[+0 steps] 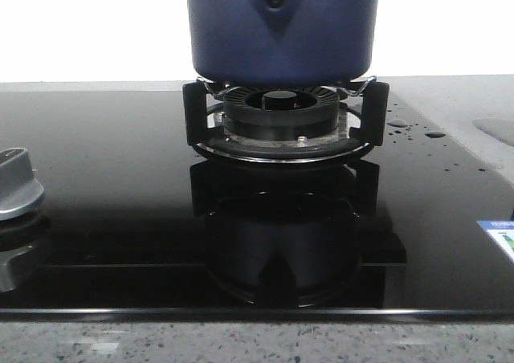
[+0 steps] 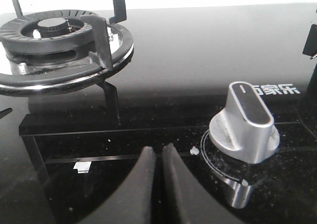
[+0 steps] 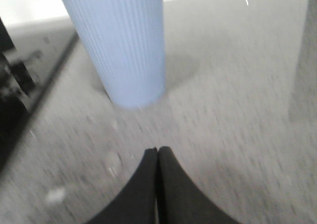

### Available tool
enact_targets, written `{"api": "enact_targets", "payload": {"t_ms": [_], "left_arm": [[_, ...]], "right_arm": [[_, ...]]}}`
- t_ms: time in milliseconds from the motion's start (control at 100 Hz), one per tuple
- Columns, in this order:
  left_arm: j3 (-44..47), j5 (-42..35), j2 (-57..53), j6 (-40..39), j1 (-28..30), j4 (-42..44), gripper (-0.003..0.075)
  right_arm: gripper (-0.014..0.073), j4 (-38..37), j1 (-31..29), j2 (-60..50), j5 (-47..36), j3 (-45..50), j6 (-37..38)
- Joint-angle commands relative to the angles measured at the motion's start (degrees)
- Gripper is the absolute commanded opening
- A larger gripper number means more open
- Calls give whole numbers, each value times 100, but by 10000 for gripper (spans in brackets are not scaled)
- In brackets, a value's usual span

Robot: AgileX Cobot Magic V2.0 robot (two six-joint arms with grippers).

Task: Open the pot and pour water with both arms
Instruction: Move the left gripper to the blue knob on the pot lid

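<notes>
Front view sits low, close before the pot (image 1: 283,27); left wrist nears the hob (image 2: 198,60); right wrist, counter (image 3: 237,110).

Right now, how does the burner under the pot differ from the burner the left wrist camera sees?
The burner under the pot carries the navy pot on its supports; the left-wrist burner stands bare. Water drops lie on the glass beside the first; none show by the second, which has a silver knob nearby. Both are black rings with upright prongs on glossy black glass.
</notes>
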Motion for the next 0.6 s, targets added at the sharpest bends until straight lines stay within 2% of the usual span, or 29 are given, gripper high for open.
{"api": "enact_targets", "payload": {"t_ms": [0, 60, 150, 230, 370, 450, 590], "left_arm": [[258, -441, -172, -64, -46, -252, -20], [258, -740, -172, -64, -57, -908, -20], [258, -1415, -172, -64, -57, -2593, -20], [258, -1866, -172, -64, -57, -4178, -20], [234, -2061, -172, -64, -57, -6168, -20], [164, -1969, -172, -64, -57, -6347, -20], [-323, -1244, -145, 471, -57, -5626, -20]], "right_arm": [[-65, 209, 8, -120, -1403, 138, 153], [-65, 394, 8, -120, -1989, 138, 155], [-65, 672, 8, -120, -2647, 138, 163], [-64, 696, 8, -120, -2741, 138, 163], [-64, 960, 8, -120, -2674, 97, 230], [-64, 974, 8, -120, -2373, -132, 257], [-64, 959, 8, 11, -445, -1059, 268]]}}
